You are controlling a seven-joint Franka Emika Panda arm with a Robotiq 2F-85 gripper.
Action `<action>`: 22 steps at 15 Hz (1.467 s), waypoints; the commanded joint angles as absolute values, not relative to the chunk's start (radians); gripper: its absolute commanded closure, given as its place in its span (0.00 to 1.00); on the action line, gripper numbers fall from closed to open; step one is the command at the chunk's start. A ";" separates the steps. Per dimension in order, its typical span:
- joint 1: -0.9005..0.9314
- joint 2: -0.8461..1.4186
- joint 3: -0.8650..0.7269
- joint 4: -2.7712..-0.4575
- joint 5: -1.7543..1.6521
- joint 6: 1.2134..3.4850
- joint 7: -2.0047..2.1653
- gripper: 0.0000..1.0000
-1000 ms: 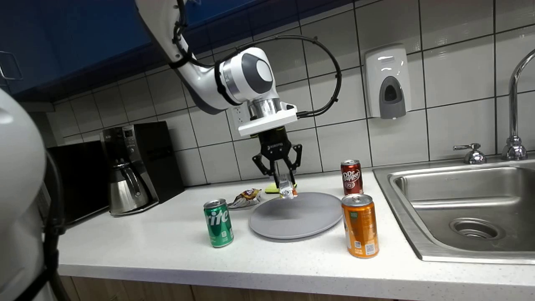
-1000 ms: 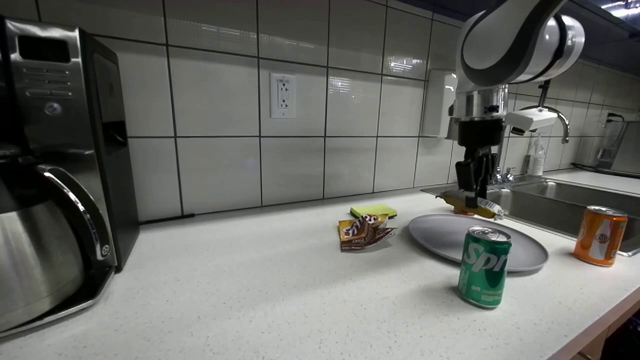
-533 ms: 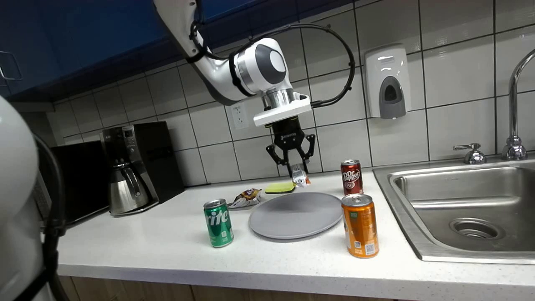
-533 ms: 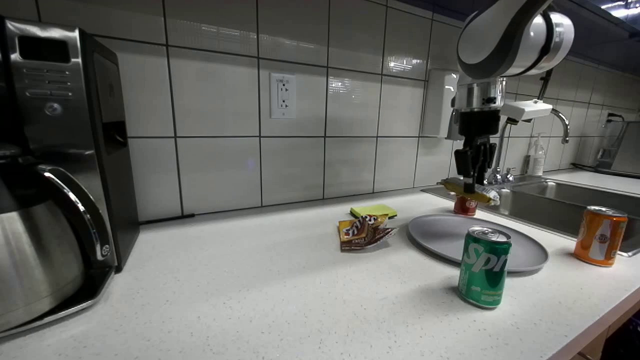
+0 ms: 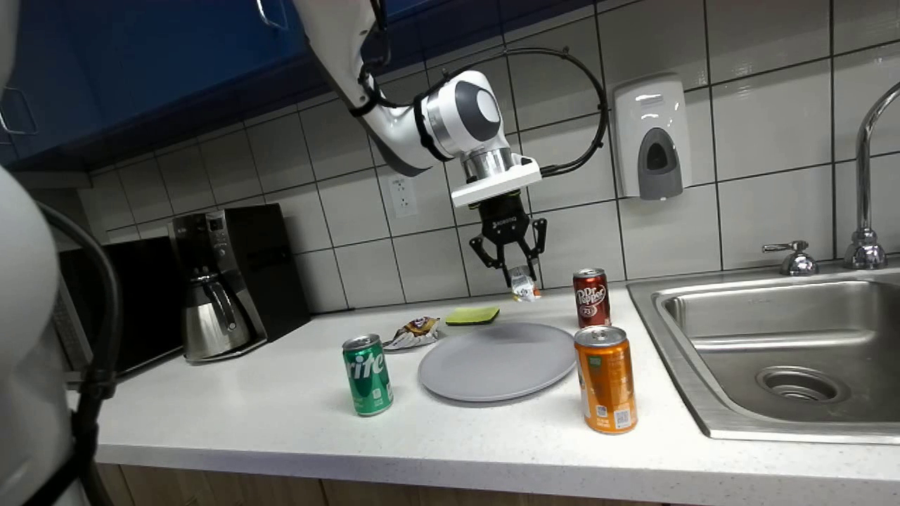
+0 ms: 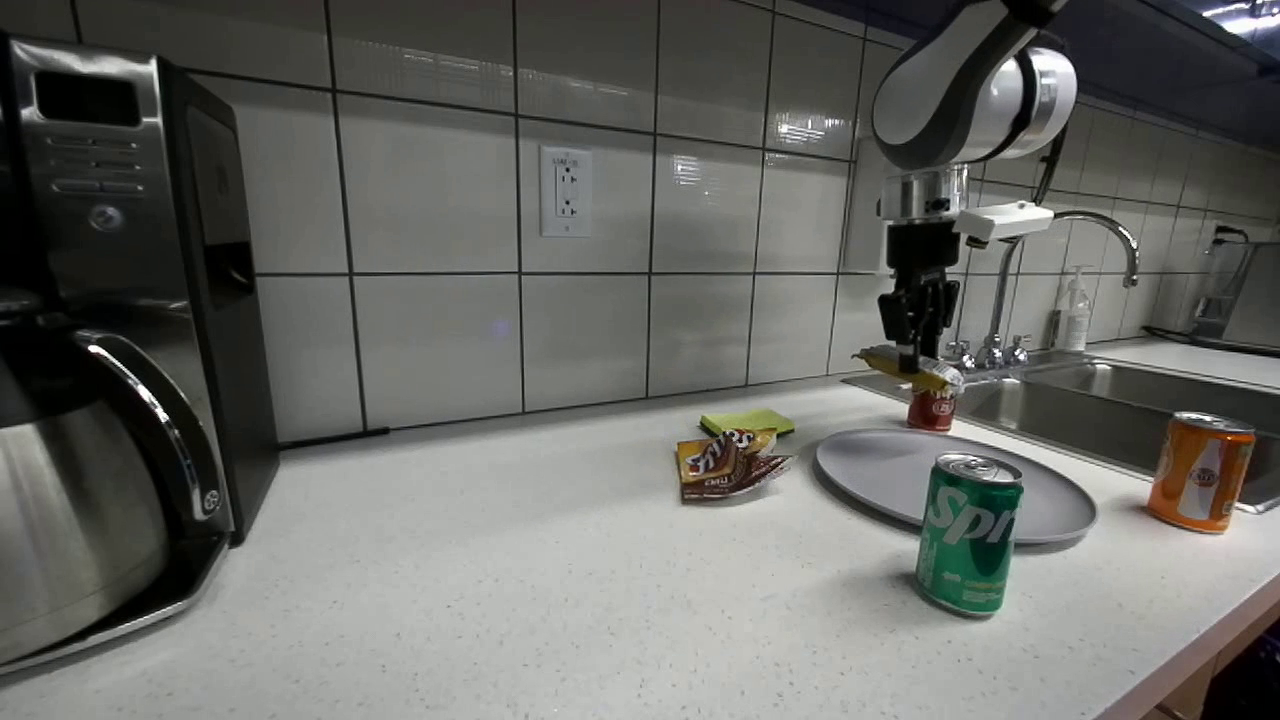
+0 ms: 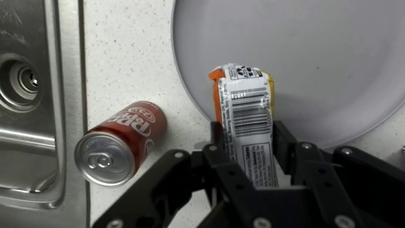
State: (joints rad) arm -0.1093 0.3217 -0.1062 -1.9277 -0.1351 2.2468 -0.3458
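I am grasping the bar [image 7: 248, 101] across its middle with my tool [image 7: 248, 129], probably for balance, since both ends are jutting past the fingers [image 7: 283, 142]. I am holding it above the tabletop [image 5: 253, 414], near the plate [image 7: 316, 50] and the red can [image 7: 137, 126].

A green can [image 5: 368, 376] stands on the white counter [image 6: 480, 570]. An orange can [image 5: 606, 383] and a red can [image 5: 591, 299] stand near the shiny sink [image 5: 684, 365]. A round grey plate [image 5: 497, 364] lies between the green and orange ones. A crumpled brown snack bag [image 6: 728, 467] lies near a yellow-green sponge [image 5: 472, 315]. A coffee maker [image 5: 261, 274] holds a silver pot [image 5: 209, 323]. A white soap box [image 5: 652, 133] hangs on the wall [image 5: 770, 119].
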 commanded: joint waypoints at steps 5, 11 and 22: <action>-0.145 0.511 -0.085 -1.632 -0.117 2.102 -0.361 0.83; -0.135 0.640 -0.075 -1.435 -0.130 1.998 -0.348 0.83; -0.144 0.838 -0.058 -1.170 -0.127 1.848 -0.356 0.83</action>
